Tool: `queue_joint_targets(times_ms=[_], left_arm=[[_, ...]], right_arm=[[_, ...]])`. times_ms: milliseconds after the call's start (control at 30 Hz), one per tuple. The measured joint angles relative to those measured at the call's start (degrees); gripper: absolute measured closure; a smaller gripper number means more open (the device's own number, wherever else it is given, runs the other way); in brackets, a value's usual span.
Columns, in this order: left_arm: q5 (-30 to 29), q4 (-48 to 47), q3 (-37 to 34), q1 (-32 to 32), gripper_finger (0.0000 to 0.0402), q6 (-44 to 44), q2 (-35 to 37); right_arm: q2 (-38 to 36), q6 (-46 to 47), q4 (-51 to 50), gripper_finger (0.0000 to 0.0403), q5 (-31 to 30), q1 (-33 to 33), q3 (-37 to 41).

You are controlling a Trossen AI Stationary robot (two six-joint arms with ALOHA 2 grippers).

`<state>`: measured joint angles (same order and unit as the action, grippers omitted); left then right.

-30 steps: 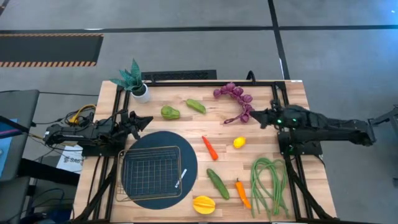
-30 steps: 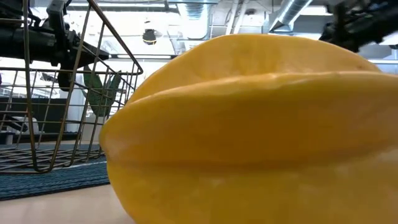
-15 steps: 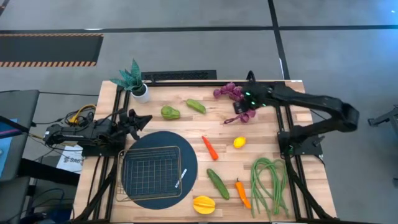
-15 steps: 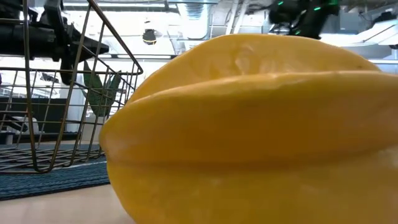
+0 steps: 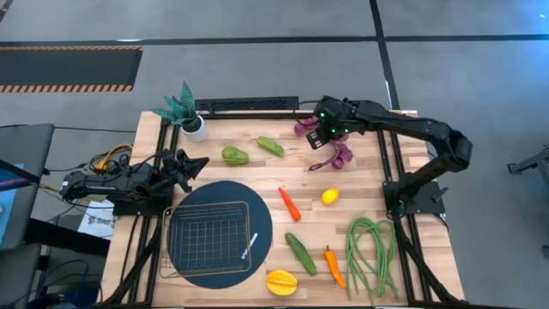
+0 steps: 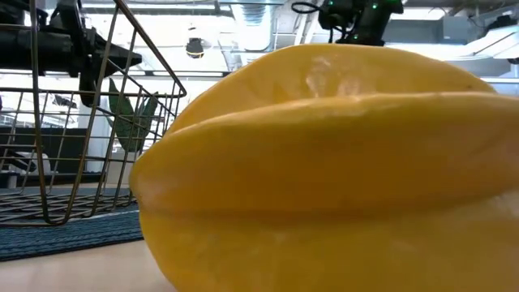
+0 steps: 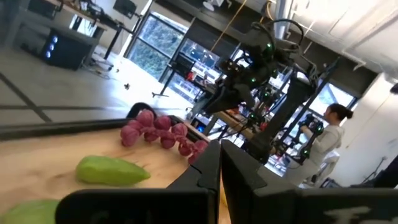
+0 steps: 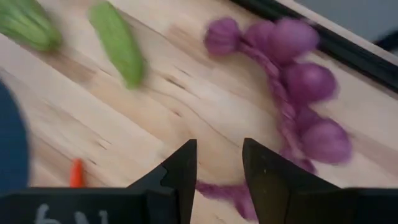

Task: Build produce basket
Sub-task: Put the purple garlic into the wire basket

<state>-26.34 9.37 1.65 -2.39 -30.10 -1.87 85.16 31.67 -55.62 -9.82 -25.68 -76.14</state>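
The right gripper (image 5: 319,137) is held over the purple grape string (image 5: 330,137) near the far right corner of the table (image 5: 360,193); its fingers (image 8: 180,171) are parted by a narrow gap with nothing between them, the grapes lying on the wood just beyond the tips. The left gripper (image 5: 193,165) waits at the table's left edge, and its fingers appear nearly closed on nothing, though the wrist view shows them only partly.

The basket (image 5: 208,239) sits on the dark round mat (image 5: 262,215) toward the near left corner. No produce is seen inside it; only its white tag (image 5: 250,245) lies across the wire.

A star-shaped yellow fruit (image 5: 281,281) lies at the near edge just right of the mat, and it fills the low view.
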Motion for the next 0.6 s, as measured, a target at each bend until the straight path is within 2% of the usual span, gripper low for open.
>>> queue_joint_targets(times_ms=[167,300,500,600], left_arm=[[3.29,-2.34,0.0,0.02,0.0394,-1.47,-0.02],[7.09,-1.8,0.0,0.0,0.0363,-2.75,-0.02],[5.15,-1.51,0.0,0.02,0.0309,-7.59,-0.02],[5.17,-2.61,1.0,0.04,0.03,-5.9,-0.05]], right_arm=[[-0.59,5.05,-9.27,0.0245,-1.73,-0.4,1.21],[-0.52,6.74,-10.11,0.0227,-2.23,-0.3,3.61],[-0.52,7.37,-9.66,0.0209,-3.55,-0.85,6.16],[-0.52,7.96,-7.58,0.0207,-3.83,-1.31,8.06]])
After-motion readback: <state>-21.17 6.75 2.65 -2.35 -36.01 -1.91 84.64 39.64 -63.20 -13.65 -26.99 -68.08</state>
